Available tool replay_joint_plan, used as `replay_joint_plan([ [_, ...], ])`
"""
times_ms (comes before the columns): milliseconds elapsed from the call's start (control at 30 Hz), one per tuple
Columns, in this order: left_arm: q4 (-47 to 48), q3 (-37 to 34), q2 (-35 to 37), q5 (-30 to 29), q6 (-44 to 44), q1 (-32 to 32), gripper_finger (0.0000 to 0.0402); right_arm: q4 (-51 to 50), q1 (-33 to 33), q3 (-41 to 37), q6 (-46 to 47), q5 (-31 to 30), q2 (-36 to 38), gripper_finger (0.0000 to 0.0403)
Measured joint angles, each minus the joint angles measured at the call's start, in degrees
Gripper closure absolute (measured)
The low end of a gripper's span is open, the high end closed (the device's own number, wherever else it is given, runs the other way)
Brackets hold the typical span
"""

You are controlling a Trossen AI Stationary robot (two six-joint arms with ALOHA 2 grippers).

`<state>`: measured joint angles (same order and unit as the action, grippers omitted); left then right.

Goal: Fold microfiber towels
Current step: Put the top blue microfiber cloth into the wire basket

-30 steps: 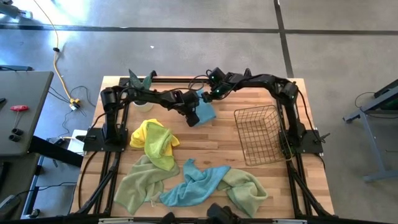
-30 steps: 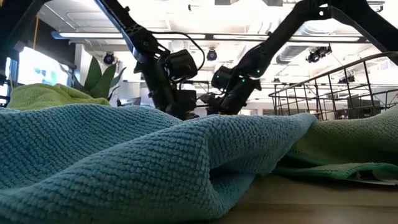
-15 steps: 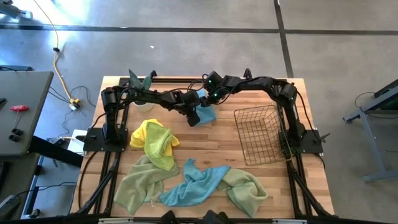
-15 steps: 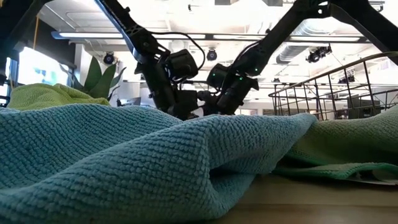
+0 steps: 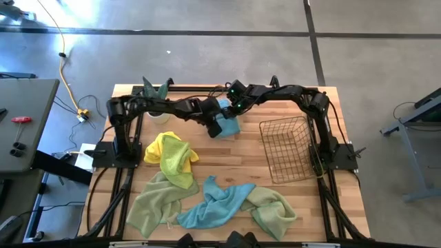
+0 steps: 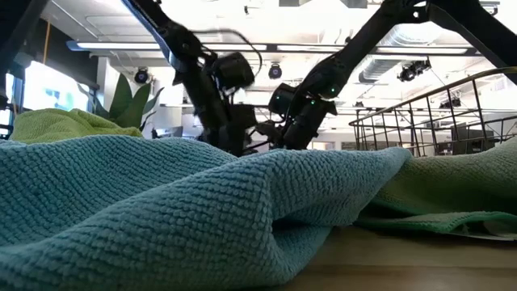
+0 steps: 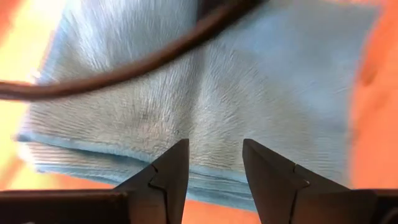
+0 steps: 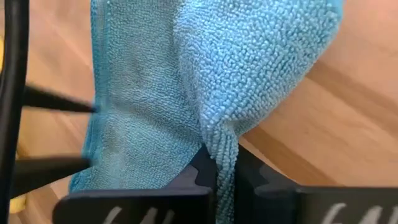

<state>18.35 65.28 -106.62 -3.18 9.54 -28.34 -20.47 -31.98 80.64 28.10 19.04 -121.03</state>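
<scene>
- Right gripper (image 5: 227,114), high view: clamps the blue towel (image 5: 228,125) at the back centre of the slatted wooden table (image 5: 241,155); it was spread a second ago. Left gripper (image 5: 213,129) is just beside, jaws parted.
- Low view: looped teal towel (image 6: 202,210) fills the foreground before a wire basket (image 6: 436,121).
- Left wrist view: parted fingers (image 7: 168,177) sit over blue ribbed pile.
- Right wrist view: fingers (image 8: 202,171) pinch a nubby blue fold.
</scene>
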Motion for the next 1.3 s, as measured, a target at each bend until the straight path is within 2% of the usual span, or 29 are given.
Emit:
replay_joint_plan([
  [267, 3.4, 0.0, 12.6, -0.5, -2.6, -0.2, 0.0261, -2.6, -1.1, 0.0, 0.5, -2.0, 4.7, 0.0402],
  [633, 4.3, 0.0, 26.7, -5.2, -5.9, -1.9, 0.0261, -11.1, -1.4, 0.0, 3.0, -4.5, 20.5, 0.0402],
  [800, 4.5, 0.0, 29.0, -5.2, -8.9, -3.4, 0.0261, -19.5, -1.4, 0.0, 3.2, -1.9, 29.9, 0.0402],
  [967, 4.6, 0.0, 29.0, -4.3, -12.7, -4.9, 0.0261, -28.0, -1.1, 0.0, 8.8, 2.2, 40.4, 0.0403],
  [1067, 4.5, 0.0, 29.0, -2.7, -14.9, -5.6, 0.0261, -33.0, 0.2, 0.0, 13.3, 2.5, 46.1, 0.0403],
  [1300, 3.5, 0.0, 29.0, 0.9, -18.3, -7.9, 0.0261, -50.4, 4.6, 0.0, 19.8, 5.0, 53.7, 0.0403],
])
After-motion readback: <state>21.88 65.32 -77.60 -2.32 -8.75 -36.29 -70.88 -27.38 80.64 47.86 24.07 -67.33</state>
